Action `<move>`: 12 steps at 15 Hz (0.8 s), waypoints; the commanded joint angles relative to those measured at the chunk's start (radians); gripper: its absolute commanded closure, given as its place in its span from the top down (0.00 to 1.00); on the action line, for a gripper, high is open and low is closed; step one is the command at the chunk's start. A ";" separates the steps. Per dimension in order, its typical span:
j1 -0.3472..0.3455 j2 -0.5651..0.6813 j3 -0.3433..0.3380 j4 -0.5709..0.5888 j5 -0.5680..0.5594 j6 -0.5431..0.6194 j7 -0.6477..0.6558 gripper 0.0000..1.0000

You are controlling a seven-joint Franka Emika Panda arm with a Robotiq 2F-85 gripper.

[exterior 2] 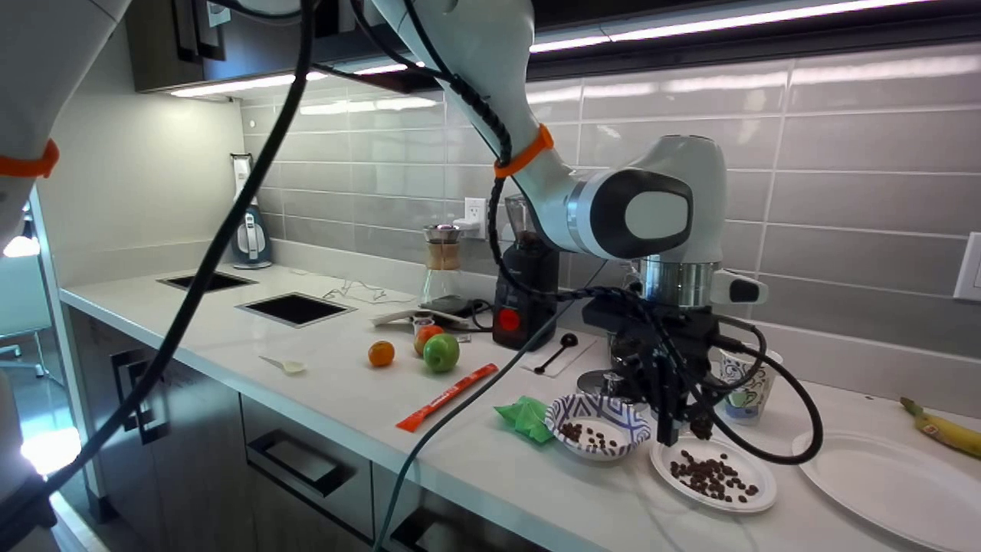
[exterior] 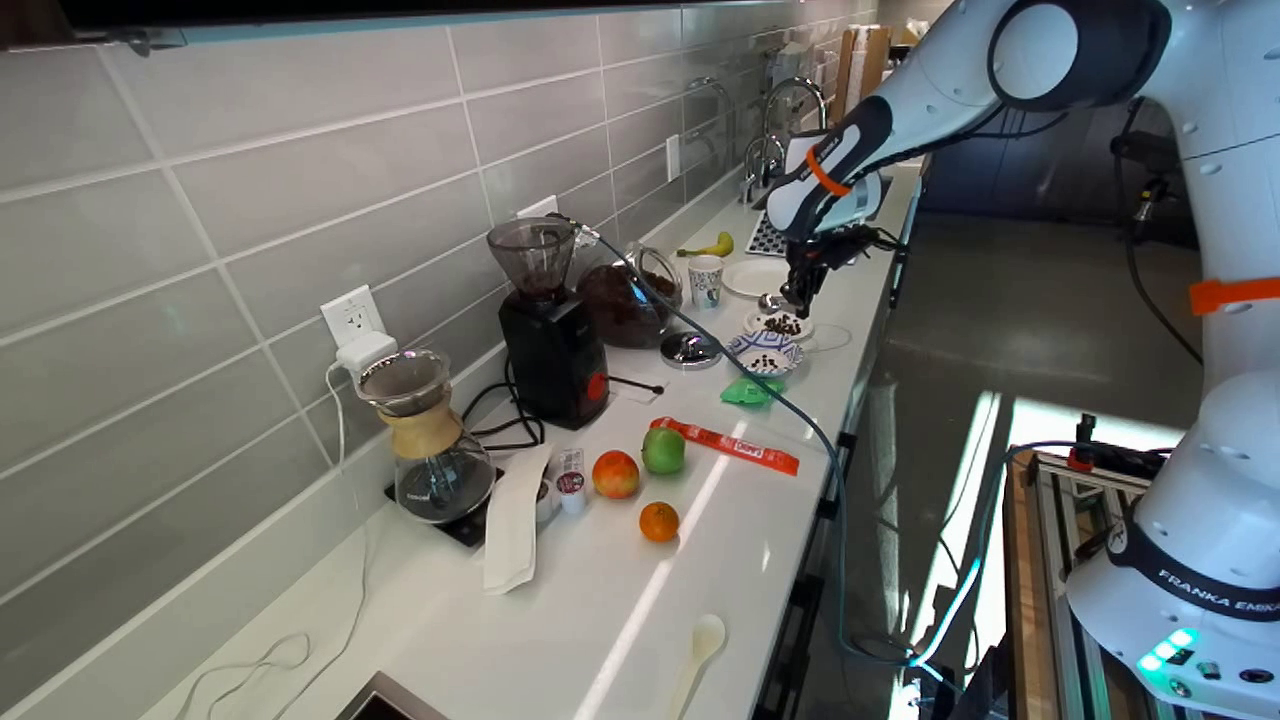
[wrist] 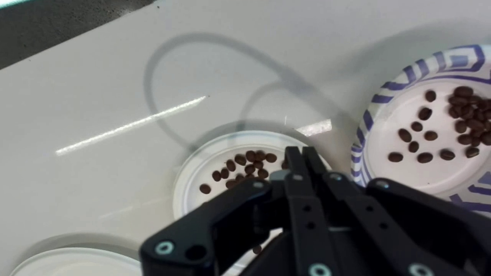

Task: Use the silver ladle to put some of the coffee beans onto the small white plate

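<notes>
Holding the silver ladle (exterior: 772,303) between its fingers, your tool (wrist: 302,153) hangs over the edge of the small white plate (wrist: 181,195), its fingertips drawn together until only a slim gap shows between them. In an exterior view you see the ladle's scoop end right beside those fingertips, by the plate's rim; you cannot tell whether it touches the plate. Your coffee beans (wrist: 249,169) lie in a loose cluster on the small white plate, and more sit in the patterned paper bowl (wrist: 406,176) just beside it, piled to one side with several scattered next to the pile. Near the plate's other side you have the large white plate (exterior 2: 897,491), with a paper cup (exterior: 705,282) and a banana (exterior 2: 946,432) close to it. Along the tiled wall (exterior: 330,240), your kitchen counter (exterior: 760,520) carries a glass jar (exterior: 612,312) with dark contents, a black coffee grinder (exterior: 553,360) and a wood-collared pour-over coffee maker (exterior: 425,432), while a shiny metal lid (exterior: 690,350) lies in front of the jar. A crumpled green wrapper (exterior 2: 527,418) lies just beside the patterned paper bowl, and past it a red stick packet (exterior: 730,447) lies flat, near the green apple (exterior 2: 441,353). You also see the red-and-yellow apple (exterior: 615,474) next to the green one, the orange (exterior: 659,522) close to both, and a pale spoon (exterior: 705,640) well apart from them
</notes>
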 commanded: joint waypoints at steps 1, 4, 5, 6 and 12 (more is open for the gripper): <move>-0.055 -0.027 0.037 -0.015 0.086 -0.036 -0.097 0.01; -0.083 -0.030 0.048 -0.012 0.134 -0.055 -0.137 0.01; -0.094 -0.032 0.054 -0.011 0.147 -0.061 -0.153 0.01; -0.101 -0.033 0.058 -0.011 0.156 -0.062 -0.163 0.01; -0.153 -0.041 0.094 -0.007 0.229 -0.106 -0.275 0.01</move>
